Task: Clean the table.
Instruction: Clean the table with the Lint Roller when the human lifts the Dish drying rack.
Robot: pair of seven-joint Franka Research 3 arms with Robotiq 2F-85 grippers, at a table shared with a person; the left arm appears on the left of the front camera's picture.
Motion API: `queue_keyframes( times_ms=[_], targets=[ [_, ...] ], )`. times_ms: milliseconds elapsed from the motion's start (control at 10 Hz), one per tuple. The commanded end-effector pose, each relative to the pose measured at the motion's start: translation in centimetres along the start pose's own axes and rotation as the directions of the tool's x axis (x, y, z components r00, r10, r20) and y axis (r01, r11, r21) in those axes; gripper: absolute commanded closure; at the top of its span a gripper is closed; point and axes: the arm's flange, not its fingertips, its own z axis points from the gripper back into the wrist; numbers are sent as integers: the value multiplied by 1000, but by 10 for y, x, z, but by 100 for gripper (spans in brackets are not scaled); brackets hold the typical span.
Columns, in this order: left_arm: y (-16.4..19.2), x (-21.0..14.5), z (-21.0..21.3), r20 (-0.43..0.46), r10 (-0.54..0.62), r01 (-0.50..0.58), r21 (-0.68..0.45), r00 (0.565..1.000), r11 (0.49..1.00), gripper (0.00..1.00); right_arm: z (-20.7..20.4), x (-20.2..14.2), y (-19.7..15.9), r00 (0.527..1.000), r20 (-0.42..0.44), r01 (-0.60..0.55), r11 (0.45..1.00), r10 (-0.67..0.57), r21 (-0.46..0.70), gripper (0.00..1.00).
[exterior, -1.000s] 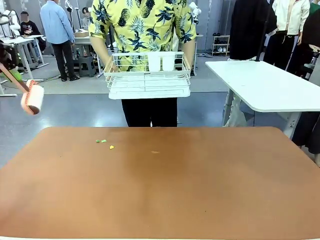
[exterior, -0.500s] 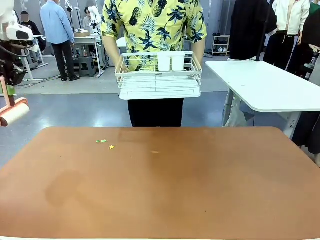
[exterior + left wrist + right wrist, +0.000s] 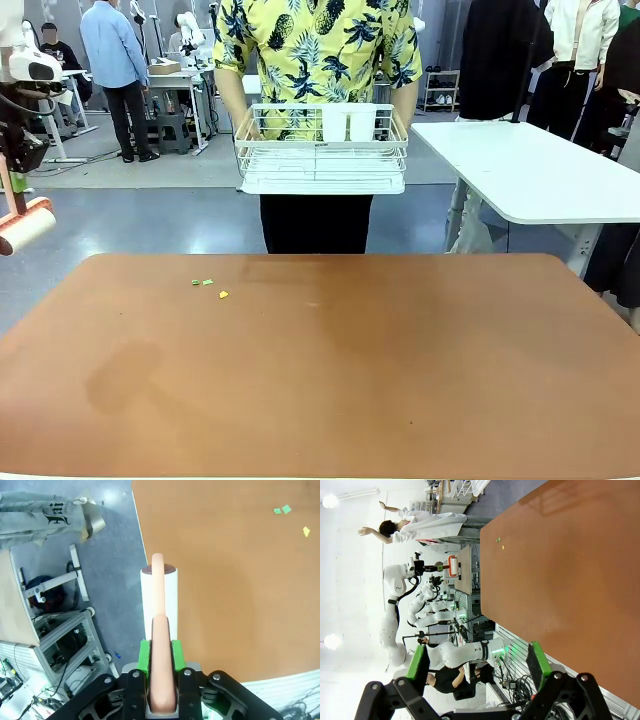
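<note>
The table (image 3: 320, 370) takes up the lower half of the front view, its reddish-brown top bare but for a faint darker patch (image 3: 125, 372) on its left part and a few scraps near the far edge; the left wrist view has its left edge (image 3: 225, 580) against grey floor, and the right wrist view shows it (image 3: 570, 570) turned sideways. A person (image 3: 315, 40) in a yellow print shirt stands just past the far edge, holding a white wire rack (image 3: 322, 150) at waist height with both hands, clear of the table; a white table (image 3: 530, 170) stands off to the right behind. The left gripper (image 3: 161, 652) is clamped on the pinkish handle of a lint roller (image 3: 25, 228), green pads pressed to either side of the handle; the roller hangs in the air beside the table's left edge, not touching the top, its white roll (image 3: 159, 595) pointing away from the fingers. The right gripper (image 3: 477, 662) has its fingers spread wide with nothing between them. Two white cups (image 3: 348, 122) stand side by side in the rack; the scraps (image 3: 208, 285), two green and one yellow, lie close together left of centre.
</note>
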Motion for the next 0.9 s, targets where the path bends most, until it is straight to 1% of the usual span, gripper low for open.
queue_keyframes(
  times_ms=[0, 100, 200, 300, 400, 500, 600, 700, 800],
  targets=[
    [-5, 19, -26, 79, -32, 34, -20, 996, 999, 79, 1, -1, 2, 1000, 1, -9, 1000, 9, 10, 0],
    [-15, 33, -44, 124, -60, 74, -105, 990, 992, 79, 1, -1, 2, 1000, 1, -9, 1000, 9, 10, 0],
    [-17, 43, -59, 111, -114, 131, -164, 987, 978, 79, 1, -1, 2, 1000, 1, -9, 1000, 9, 10, 0],
    [-16, 58, -75, 101, -94, 111, -182, 990, 977, 79, 1, -1, 2, 1000, 1, -9, 1000, 9, 10, 0],
    [-16, 66, -82, 108, -14, 32, -169, 994, 985, 79, 1, -1, 2, 1000, 1, -9, 1000, 9, 10, 0],
    [-18, 72, -85, 120, 20, 5, -207, 993, 978, 79, 1, -1, 2, 1000, 1, -9, 1000, 9, 10, 0],
    [-22, 80, -92, 120, 39, -11, -228, 992, 974, 79, 1, -1, 2, 1000, 1, -9, 1000, 9, 10, 0],
    [-26, 88, -99, 110, 29, 3, -280, 993, 960, 79, 1, -1, 2, 1000, 1, -9, 1000, 9, 10, 0],
    [-27, 93, -102, 73, 41, -17, -305, 997, 952, 79, 1, -1, 2, 1000, 1, -9, 1000, 9, 10, 0]
  ],
)
